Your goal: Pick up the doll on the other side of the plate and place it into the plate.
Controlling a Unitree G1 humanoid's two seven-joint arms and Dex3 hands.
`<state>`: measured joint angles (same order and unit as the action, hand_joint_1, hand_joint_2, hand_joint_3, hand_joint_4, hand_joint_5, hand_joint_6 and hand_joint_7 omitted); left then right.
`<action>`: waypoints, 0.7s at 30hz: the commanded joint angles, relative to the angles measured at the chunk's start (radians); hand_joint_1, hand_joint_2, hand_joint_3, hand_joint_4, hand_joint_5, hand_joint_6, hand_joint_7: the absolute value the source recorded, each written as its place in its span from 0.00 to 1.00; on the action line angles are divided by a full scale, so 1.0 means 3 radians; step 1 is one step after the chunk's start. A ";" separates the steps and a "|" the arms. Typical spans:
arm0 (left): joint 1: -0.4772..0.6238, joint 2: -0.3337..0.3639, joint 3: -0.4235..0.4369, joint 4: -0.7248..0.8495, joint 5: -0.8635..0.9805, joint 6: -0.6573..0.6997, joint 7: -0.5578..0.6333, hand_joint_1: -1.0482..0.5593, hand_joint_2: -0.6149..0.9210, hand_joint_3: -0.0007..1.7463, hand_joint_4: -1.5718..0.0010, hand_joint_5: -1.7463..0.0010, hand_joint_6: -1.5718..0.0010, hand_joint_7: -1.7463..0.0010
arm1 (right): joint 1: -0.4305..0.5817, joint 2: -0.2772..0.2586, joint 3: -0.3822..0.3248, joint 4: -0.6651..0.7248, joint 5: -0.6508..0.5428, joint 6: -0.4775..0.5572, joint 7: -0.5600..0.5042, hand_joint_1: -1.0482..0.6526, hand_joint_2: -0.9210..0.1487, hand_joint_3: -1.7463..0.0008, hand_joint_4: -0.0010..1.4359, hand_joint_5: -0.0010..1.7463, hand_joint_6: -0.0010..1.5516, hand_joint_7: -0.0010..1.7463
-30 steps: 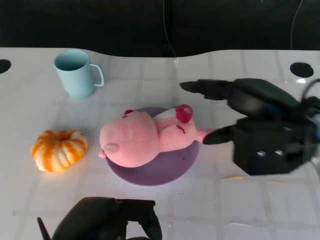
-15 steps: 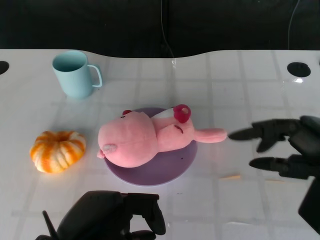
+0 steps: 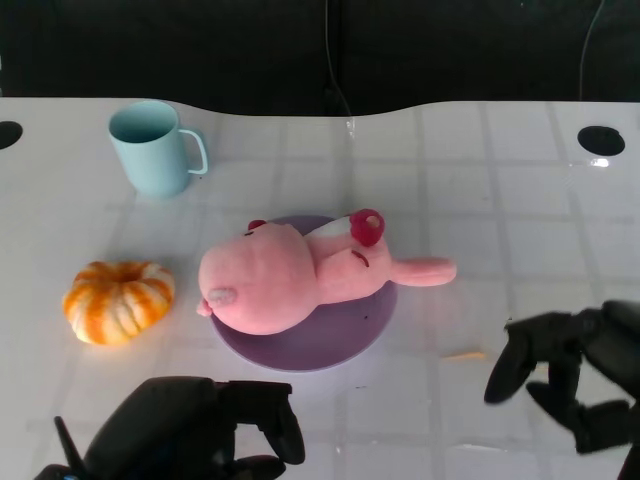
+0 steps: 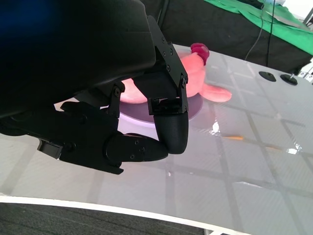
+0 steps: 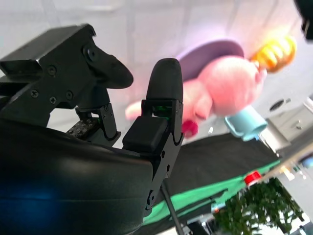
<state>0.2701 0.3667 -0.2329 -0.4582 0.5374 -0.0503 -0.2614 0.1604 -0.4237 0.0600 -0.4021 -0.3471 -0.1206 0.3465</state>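
Your pink plush doll [image 3: 300, 277] already lies across the purple plate [image 3: 330, 340], belly and head on it, with one long ear [image 3: 420, 271] hanging out past the rim over the white table [image 3: 480, 180]. So I judge the placing step done and the retreat in hand.

Your right hand [image 3: 575, 380] sits at the near right edge of the table, well apart from the doll, with nothing in it and its fingers nearly closed and bent downward. Your left hand [image 3: 195, 435] waits at the near left edge, fingers curled in on nothing; its wrist view shows them folded together with only bare table beneath.

The next move calls for little: bring the right arm to rest without sweeping back towards the overhanging ear, since a brush there could drag the doll off the plate.

Against the earlier frames, the right hand has pulled away. A second ago it hovered right at the doll's ear, fingers spread around it; half a second ago it was off to the right, fingertips still pointing at the ear; now it is lower and nearer you. The doll, the plate, the light blue mug [image 3: 155, 146] and the small orange pumpkin [image 3: 118, 300] have kept their places. The left hand has barely shifted.
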 commanded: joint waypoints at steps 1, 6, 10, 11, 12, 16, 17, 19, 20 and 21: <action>0.0027 0.0080 0.0063 0.0070 -0.0044 -0.0088 0.0018 0.46 1.00 0.19 0.57 0.12 0.55 0.37 | -0.0028 -0.0004 0.0039 0.0073 -0.0087 -0.0048 -0.0084 0.68 0.58 0.23 0.62 0.96 0.59 0.69; 0.0039 0.0084 0.0087 0.0125 -0.0066 -0.0147 0.0030 0.46 1.00 0.19 0.57 0.11 0.55 0.37 | -0.0099 0.0010 0.0102 0.0233 -0.0126 -0.0048 -0.0124 0.67 0.58 0.24 0.63 0.98 0.56 0.75; 0.0046 0.0079 0.0101 0.0148 -0.0102 -0.0193 0.0035 0.47 1.00 0.18 0.58 0.11 0.55 0.38 | -0.0141 0.0008 0.0147 0.0364 -0.0173 -0.0130 -0.0200 0.67 0.59 0.24 0.63 0.98 0.56 0.78; 0.0047 0.0078 0.0102 0.0149 -0.0098 -0.0200 0.0037 0.47 1.00 0.18 0.58 0.11 0.55 0.38 | -0.0153 0.0011 0.0149 0.0394 -0.0177 -0.0152 -0.0222 0.67 0.59 0.24 0.63 0.98 0.56 0.78; 0.0048 0.0076 0.0101 0.0150 -0.0093 -0.0205 0.0040 0.47 1.00 0.18 0.58 0.11 0.55 0.38 | -0.0162 0.0011 0.0148 0.0414 -0.0178 -0.0166 -0.0235 0.67 0.59 0.24 0.64 0.98 0.56 0.79; 0.0050 0.0067 0.0100 0.0140 -0.0104 -0.0221 0.0038 0.47 1.00 0.18 0.58 0.11 0.55 0.38 | -0.0189 -0.0022 0.0136 0.0400 -0.0118 -0.0075 -0.0136 0.66 0.57 0.25 0.62 0.98 0.55 0.78; 0.0047 0.0069 0.0103 0.0130 -0.0097 -0.0215 0.0032 0.47 1.00 0.18 0.58 0.11 0.55 0.38 | -0.0197 -0.0025 0.0136 0.0400 -0.0097 -0.0066 -0.0113 0.67 0.57 0.25 0.62 0.98 0.54 0.78; 0.0044 0.0069 0.0108 0.0117 -0.0091 -0.0206 0.0025 0.47 1.00 0.18 0.58 0.11 0.55 0.38 | -0.0210 -0.0025 0.0138 0.0405 -0.0079 -0.0067 -0.0090 0.67 0.57 0.25 0.62 0.98 0.54 0.78; 0.0042 0.0071 0.0117 0.0102 -0.0100 -0.0189 0.0011 0.47 1.00 0.18 0.58 0.11 0.55 0.38 | -0.0230 -0.0021 0.0146 0.0422 -0.0072 -0.0074 -0.0083 0.67 0.57 0.25 0.62 0.98 0.55 0.78; 0.0041 0.0072 0.0124 0.0090 -0.0106 -0.0175 0.0000 0.47 1.00 0.18 0.58 0.11 0.55 0.39 | -0.0245 -0.0016 0.0152 0.0433 -0.0065 -0.0072 -0.0076 0.67 0.57 0.26 0.63 0.97 0.55 0.78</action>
<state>0.2812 0.3804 -0.2090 -0.4159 0.5121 -0.1093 -0.2604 0.0995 -0.4184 0.1055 -0.2819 -0.3793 -0.1450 0.3162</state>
